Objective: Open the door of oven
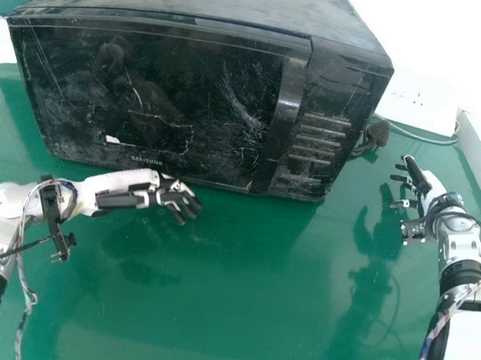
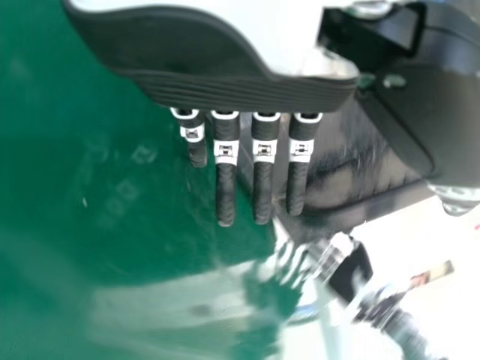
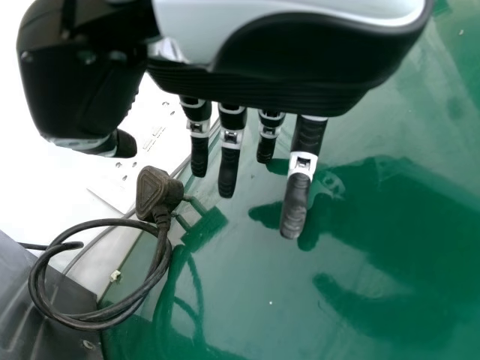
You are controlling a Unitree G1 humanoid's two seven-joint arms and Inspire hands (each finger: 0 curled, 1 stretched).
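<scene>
A scuffed black oven [image 1: 180, 99] stands on the green table, its door [image 1: 146, 104] shut, with a vertical handle strip [image 1: 285, 108] left of the button panel. Just in front of the door's lower edge is my left hand [image 1: 167, 197], fingers relaxed and pointing right; the left wrist view shows this hand [image 2: 225, 90] with straight fingers beside the dark oven front [image 2: 337, 172]. To the right of the oven, apart from it, my right hand [image 1: 425, 186] is held over the table. In the right wrist view, my right hand [image 3: 255, 90] has extended, slightly bent fingers and holds nothing.
A black plug [image 3: 156, 193] with a coiled cable [image 3: 97, 324] lies beside the oven's right side. Behind it is a white socket strip [image 3: 142, 142]. The green table [image 1: 239, 298] extends in front of the oven, and a pale wall edge [image 1: 478, 159] runs along the right.
</scene>
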